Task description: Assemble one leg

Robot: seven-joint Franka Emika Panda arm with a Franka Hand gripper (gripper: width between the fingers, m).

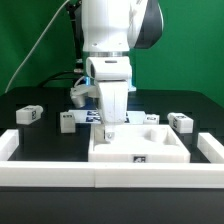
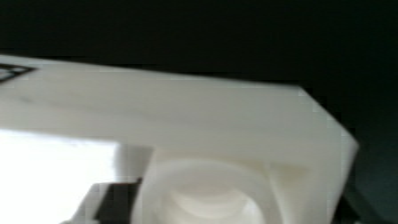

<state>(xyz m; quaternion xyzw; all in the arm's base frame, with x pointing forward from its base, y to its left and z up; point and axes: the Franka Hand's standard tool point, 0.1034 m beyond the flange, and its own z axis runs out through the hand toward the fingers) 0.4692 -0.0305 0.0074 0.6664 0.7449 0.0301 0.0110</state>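
My gripper is closing at the far-left corner of the big white square panel, as seen in the exterior view. The fingers are down at the panel's corner; contact cannot be told. In the wrist view the panel's corner fills the space between my jaws. The fingertips themselves are mostly hidden.
Loose legs with tags lie on the black table: one at the exterior view's left, one nearer the arm, one at the right. A white rail runs along the front, with end blocks left and right. The marker board lies behind the gripper.
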